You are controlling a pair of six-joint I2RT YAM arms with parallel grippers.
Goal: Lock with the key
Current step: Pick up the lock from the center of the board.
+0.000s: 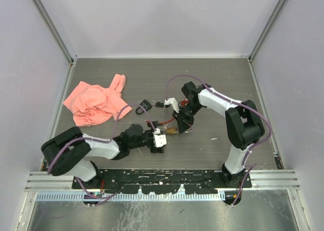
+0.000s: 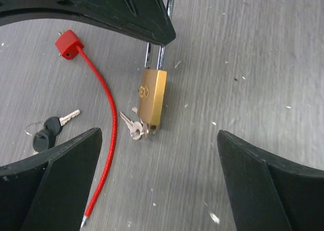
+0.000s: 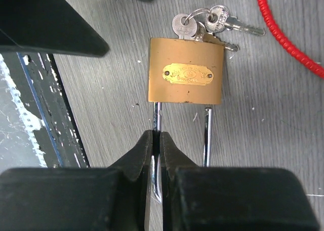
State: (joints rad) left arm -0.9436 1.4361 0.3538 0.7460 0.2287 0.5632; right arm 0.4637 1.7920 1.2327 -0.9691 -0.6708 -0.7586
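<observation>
**Right gripper clamped on the padlock's shackle, left gripper wide apart beside it**

The grey table [image 1: 101, 71] is boxed in by white walls on its left, far and right sides, with a metal rail along the near edge. A pink cloth [image 1: 96, 103] lies crumpled at the far left, well apart from both arms.

Near the middle of the table is the brass padlock [image 3: 186, 71], held up off it by the shackle and far from every wall. The right gripper [image 3: 157, 140] has its fingers pressed together on one leg of the shackle [image 3: 207, 135]. The other leg stands free beside them.

The left gripper [image 2: 159, 155] hovers just beside the padlock's key end, fingers spread wide and touching nothing. The body is in front of them, with bare table on either side.

A red cable [image 2: 104, 114] with a red cap [image 2: 67, 43] curves just beside the padlock. A bunch of silver keys [image 3: 202, 21] hangs at the keyhole end. Two black-headed keys [image 2: 50, 129] lie beyond the cable.
</observation>
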